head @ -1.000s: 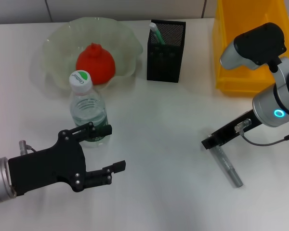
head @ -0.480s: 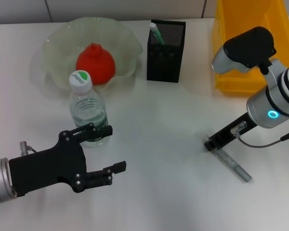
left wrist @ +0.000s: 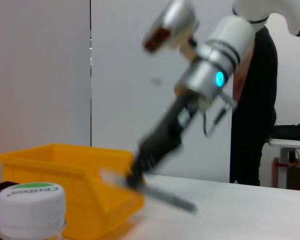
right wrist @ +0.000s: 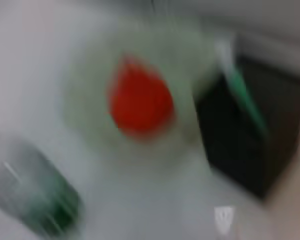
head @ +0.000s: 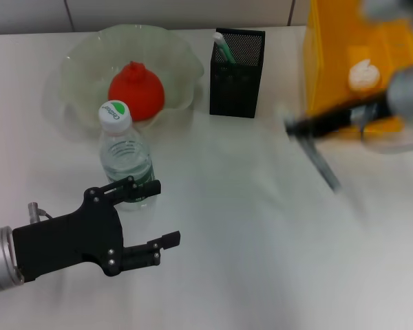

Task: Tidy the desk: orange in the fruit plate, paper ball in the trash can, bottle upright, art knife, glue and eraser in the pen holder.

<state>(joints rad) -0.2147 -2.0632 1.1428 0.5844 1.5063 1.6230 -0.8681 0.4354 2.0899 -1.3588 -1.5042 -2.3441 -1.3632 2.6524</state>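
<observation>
My right gripper [head: 297, 129] is shut on the grey art knife [head: 323, 166] and holds it in the air, right of the black mesh pen holder [head: 237, 65]. A green-and-white glue stick [head: 222, 47] stands in the holder. The orange [head: 136, 89] lies in the pale green fruit plate [head: 76, 62]. The bottle [head: 126, 159] stands upright in front of the plate. The paper ball [head: 363, 74] lies in the yellow bin [head: 323, 69]. My left gripper [head: 165, 212] is open and empty, low at the left near the bottle. No eraser shows.
The left wrist view shows the bottle cap [left wrist: 27, 200], the yellow bin [left wrist: 65, 170] and the right arm with the knife [left wrist: 170, 197] beyond it. The right wrist view, blurred, shows the orange [right wrist: 140, 102] and the pen holder [right wrist: 250, 130].
The right gripper has lifted the art knife off the table and carried it up and back toward the pen holder and bin. The left arm has not moved.
</observation>
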